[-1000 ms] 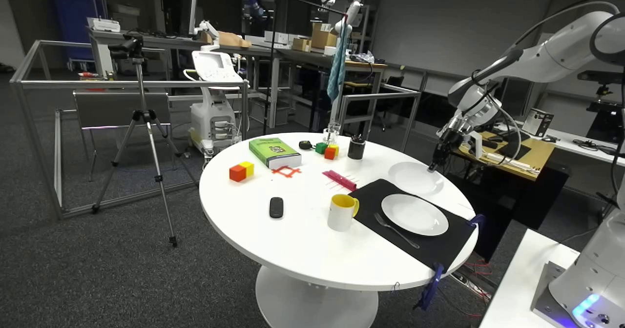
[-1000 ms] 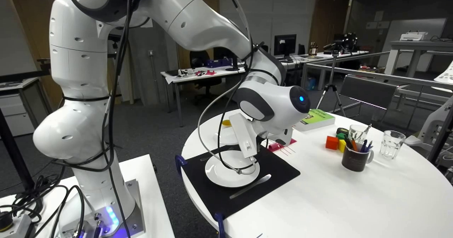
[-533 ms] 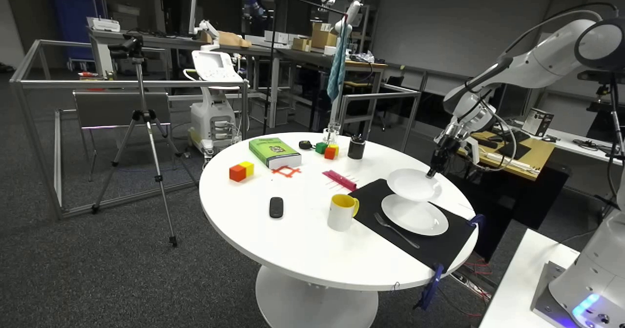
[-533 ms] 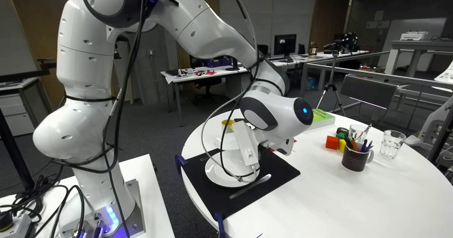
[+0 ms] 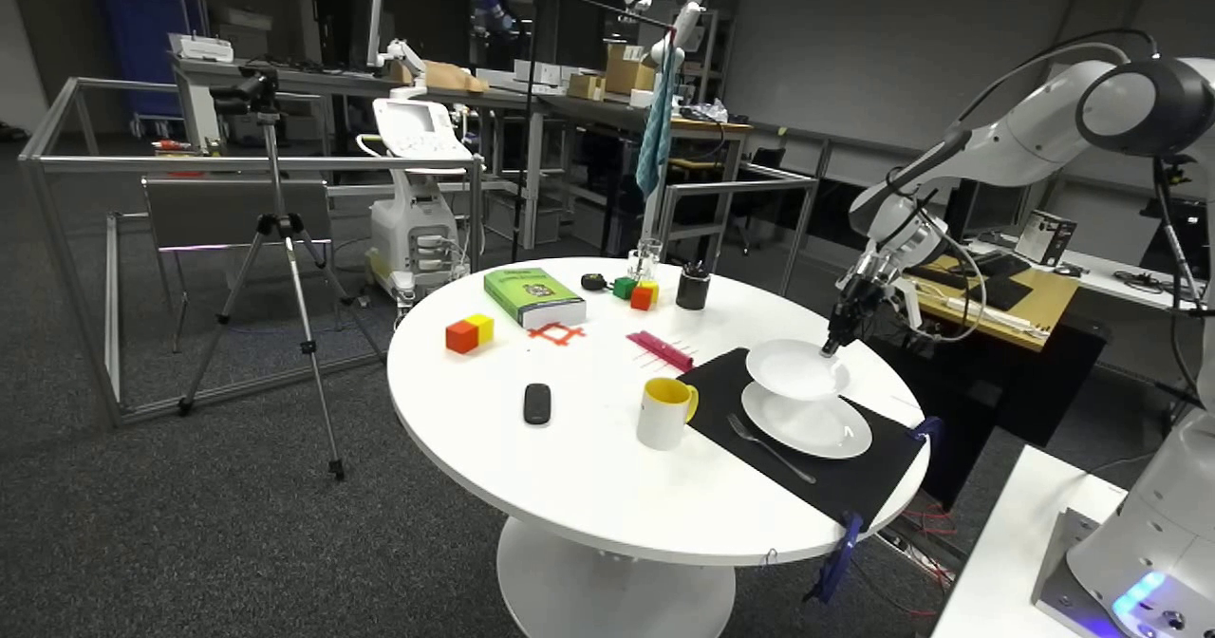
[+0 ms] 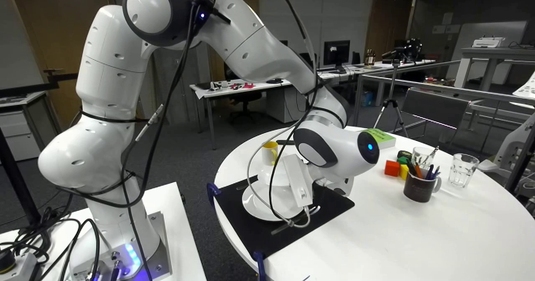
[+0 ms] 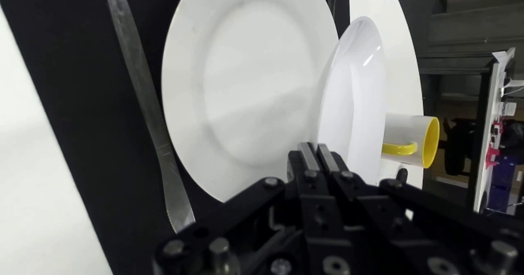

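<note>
Above the white desk, near-closed jaws pinch a soup plate; only an exterior view shows the whole fork.

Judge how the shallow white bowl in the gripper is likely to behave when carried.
The shallow white bowl is probably stiff: its rim shows no droop beyond the gripper. Pinched at one edge only, it may swivel or tip. Its glossy highlights suggest a smooth surface that could slip.
</note>
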You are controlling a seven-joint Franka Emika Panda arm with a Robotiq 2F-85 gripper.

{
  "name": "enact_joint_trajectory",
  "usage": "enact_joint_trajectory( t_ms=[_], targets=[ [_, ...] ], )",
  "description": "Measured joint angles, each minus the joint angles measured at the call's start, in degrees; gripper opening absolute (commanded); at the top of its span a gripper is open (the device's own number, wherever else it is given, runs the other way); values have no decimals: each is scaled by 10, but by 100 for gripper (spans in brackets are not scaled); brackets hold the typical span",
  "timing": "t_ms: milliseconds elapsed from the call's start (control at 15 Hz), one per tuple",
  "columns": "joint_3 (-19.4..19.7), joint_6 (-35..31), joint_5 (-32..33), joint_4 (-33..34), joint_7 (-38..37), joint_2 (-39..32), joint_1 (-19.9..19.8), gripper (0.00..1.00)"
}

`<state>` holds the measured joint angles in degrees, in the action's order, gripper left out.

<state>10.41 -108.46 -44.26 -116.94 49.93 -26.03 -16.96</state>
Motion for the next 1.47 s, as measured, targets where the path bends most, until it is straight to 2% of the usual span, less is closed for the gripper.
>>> enact_joint_trajectory(
  t_ms=[1467],
  targets=[
    [-17, 3, -7, 30, 1, -64, -17, 1]
  ],
)
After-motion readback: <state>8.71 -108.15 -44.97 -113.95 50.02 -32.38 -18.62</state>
